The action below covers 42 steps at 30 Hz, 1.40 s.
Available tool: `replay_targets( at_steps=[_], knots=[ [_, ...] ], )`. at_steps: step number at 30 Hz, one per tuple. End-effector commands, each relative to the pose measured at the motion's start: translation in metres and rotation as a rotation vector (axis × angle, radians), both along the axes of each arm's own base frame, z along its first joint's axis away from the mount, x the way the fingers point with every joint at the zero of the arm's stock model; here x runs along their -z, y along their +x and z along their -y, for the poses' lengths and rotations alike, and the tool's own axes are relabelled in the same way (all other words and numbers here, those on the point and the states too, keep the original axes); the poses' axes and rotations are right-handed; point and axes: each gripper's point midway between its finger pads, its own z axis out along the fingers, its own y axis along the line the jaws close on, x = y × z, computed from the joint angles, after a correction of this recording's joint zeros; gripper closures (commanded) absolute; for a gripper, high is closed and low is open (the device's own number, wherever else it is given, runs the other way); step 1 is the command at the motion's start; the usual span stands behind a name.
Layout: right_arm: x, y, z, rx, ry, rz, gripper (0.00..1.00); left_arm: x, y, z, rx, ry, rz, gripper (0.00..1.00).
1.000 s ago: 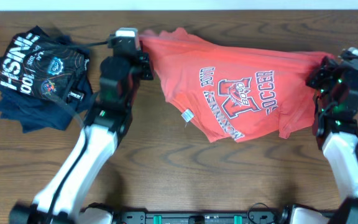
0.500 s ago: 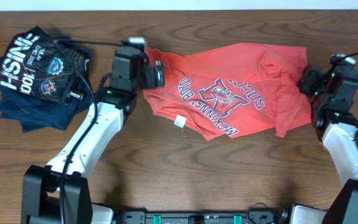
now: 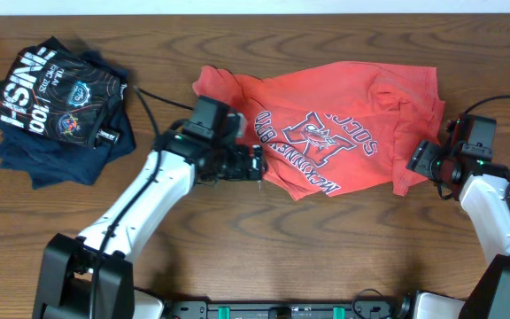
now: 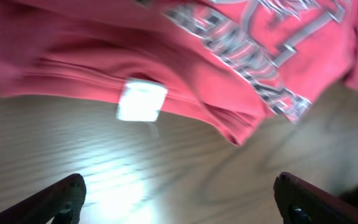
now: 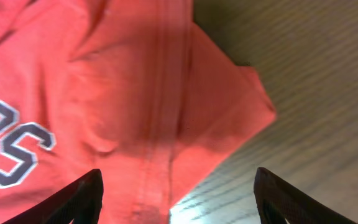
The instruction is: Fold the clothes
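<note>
The clothes, a red-orange T-shirt (image 3: pixel 326 133) with white-and-dark lettering, lie crumpled and loosely spread on the wooden table (image 3: pixel 264 239). My left gripper (image 3: pixel 253 164) hovers open at the shirt's near-left hem. In the left wrist view the white tag (image 4: pixel 142 101) and the hem lie just ahead of that open gripper (image 4: pixel 179 186), over bare wood. My right gripper (image 3: pixel 417 162) stands open at the shirt's right edge. In the right wrist view it (image 5: pixel 178 183) straddles the edge of a sleeve corner (image 5: pixel 229 118), with nothing pinched.
A pile of dark navy shirts (image 3: pixel 56 106) with white lettering sits at the far left. A black cable (image 3: pixel 153 111) runs across the wood between that pile and the left arm. The table's back edge (image 3: pixel 255 12) runs close behind the shirt.
Both grippers opened and let go of the shirt, which dropped and settled on the table. Both arms drew back toward the front, the left to the hem by the tag, the right to the sleeve.
</note>
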Motion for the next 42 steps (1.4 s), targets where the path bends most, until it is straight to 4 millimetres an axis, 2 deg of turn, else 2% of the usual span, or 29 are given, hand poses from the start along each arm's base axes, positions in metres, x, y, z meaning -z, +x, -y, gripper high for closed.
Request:
replay_targets(
  at_steps=[1, 4, 14, 16, 20, 24, 29, 34, 35, 37, 38, 39, 42],
  knots=[
    [0.002, -0.008, 0.019, 0.052, -0.063, -0.034, 0.23, -0.001, -0.015, 0.022, 0.055, -0.035, -0.013, 0.02],
    [0.003, -0.010, 0.018, 0.051, -0.060, -0.043, 0.22, 0.006, -0.022, 0.035, 0.060, -0.036, -0.043, 0.02],
    [0.003, -0.010, 0.018, 0.051, -0.059, -0.044, 0.21, 0.049, -0.044, 0.076, 0.020, -0.020, -0.189, 0.01],
    [0.003, -0.010, 0.018, 0.051, -0.060, -0.044, 0.21, 0.054, -0.044, 0.086, 0.029, -0.029, -0.182, 0.04],
    [0.003, -0.011, 0.018, 0.051, -0.059, -0.044, 0.20, 0.060, -0.040, 0.101, 0.052, -0.052, -0.144, 0.20],
    [0.003, -0.011, 0.018, 0.051, -0.059, -0.045, 0.20, 0.075, -0.038, 0.098, 0.003, 0.005, -0.146, 0.24],
    [0.003, -0.011, 0.018, 0.051, -0.059, -0.045, 0.20, 0.087, -0.039, 0.097, -0.023, 0.021, -0.180, 0.38],
    [0.003, -0.011, 0.018, 0.051, -0.058, -0.045, 0.20, 0.090, -0.035, 0.101, -0.030, 0.008, -0.170, 0.41],
    [0.003, -0.011, 0.018, 0.051, -0.059, -0.045, 0.20, 0.090, -0.033, 0.102, -0.031, 0.004, -0.162, 0.47],
    [0.003, -0.011, 0.018, 0.051, -0.058, -0.047, 0.20, 0.088, -0.031, 0.104, -0.030, -0.005, -0.152, 0.72],
    [0.003, -0.011, 0.018, 0.051, -0.058, -0.047, 0.20, 0.088, -0.031, 0.104, -0.030, -0.006, -0.151, 0.80],
    [0.003, -0.012, 0.018, 0.051, -0.058, -0.049, 0.19, 0.088, -0.031, 0.104, -0.030, -0.006, -0.151, 0.94],
    [0.004, -0.012, 0.018, 0.051, -0.057, -0.052, 0.19, 0.089, -0.032, 0.101, -0.030, 0.005, -0.160, 0.94]
  ],
)
